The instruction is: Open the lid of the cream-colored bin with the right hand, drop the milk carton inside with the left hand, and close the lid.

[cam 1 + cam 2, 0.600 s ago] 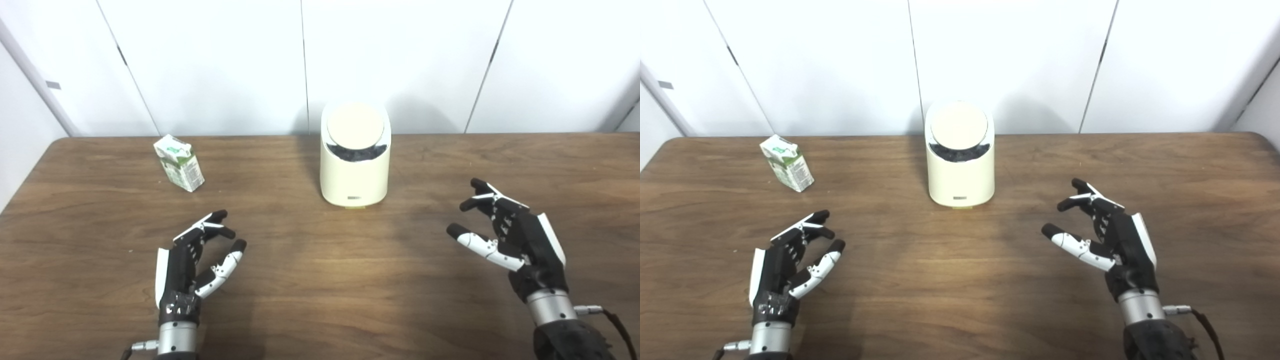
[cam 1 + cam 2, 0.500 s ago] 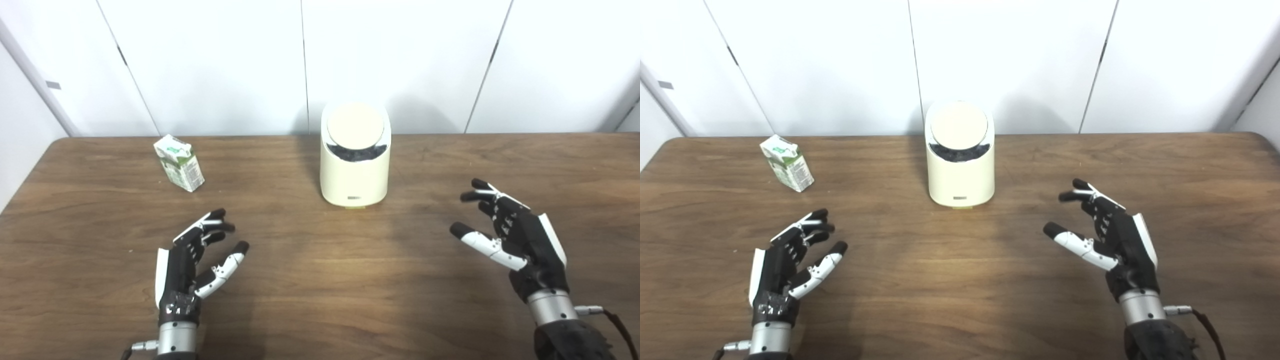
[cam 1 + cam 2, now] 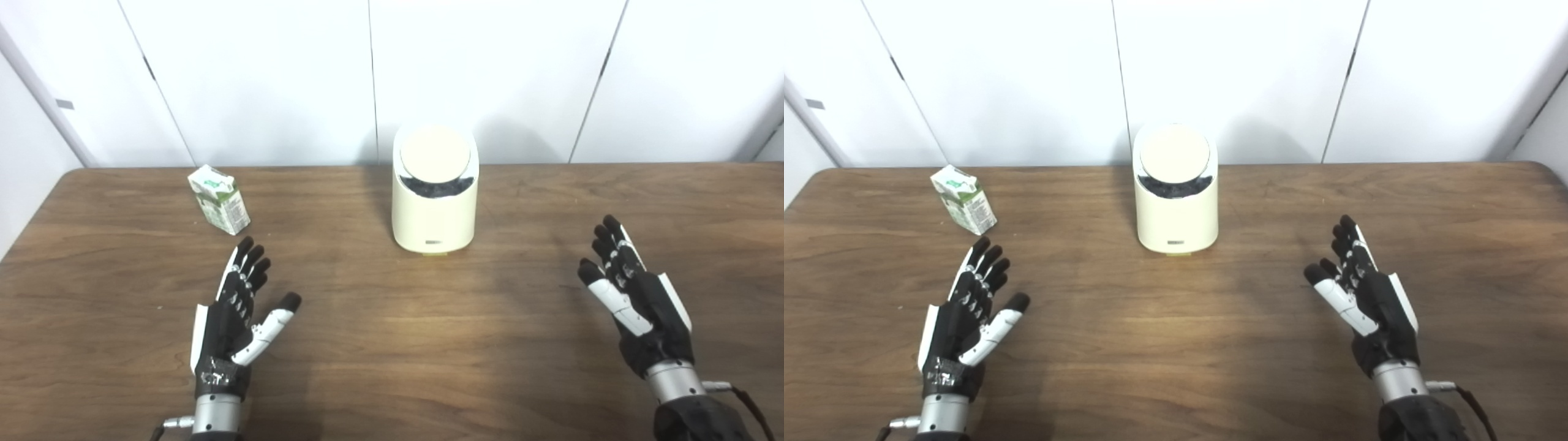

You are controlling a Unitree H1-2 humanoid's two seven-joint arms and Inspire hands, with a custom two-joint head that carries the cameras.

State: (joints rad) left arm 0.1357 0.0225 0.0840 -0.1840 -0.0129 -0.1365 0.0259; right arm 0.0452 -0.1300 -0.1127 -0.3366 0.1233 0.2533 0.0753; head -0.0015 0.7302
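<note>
The cream-colored bin (image 3: 434, 211) stands upright at the table's far middle. Its round lid (image 3: 434, 154) is tilted toward me, with a dark crescent gap below it. A white and green milk carton (image 3: 218, 199) stands at the far left, leaning a little. My left hand (image 3: 236, 312) is held above the table at the near left, open, fingers stretched straight toward the carton and a short way from it. My right hand (image 3: 634, 297) is at the near right, open with straight fingers, well right of the bin. Neither hand holds anything.
The brown wooden table (image 3: 392, 343) fills the view, with its far edge against white wall panels (image 3: 490, 73). The table's left edge (image 3: 37, 214) runs diagonally well left of the carton.
Both hands have uncurled: fingers that were bent inward now stretch straight and forward. The right hand has drawn a little to the right. Bin and carton have not moved.
</note>
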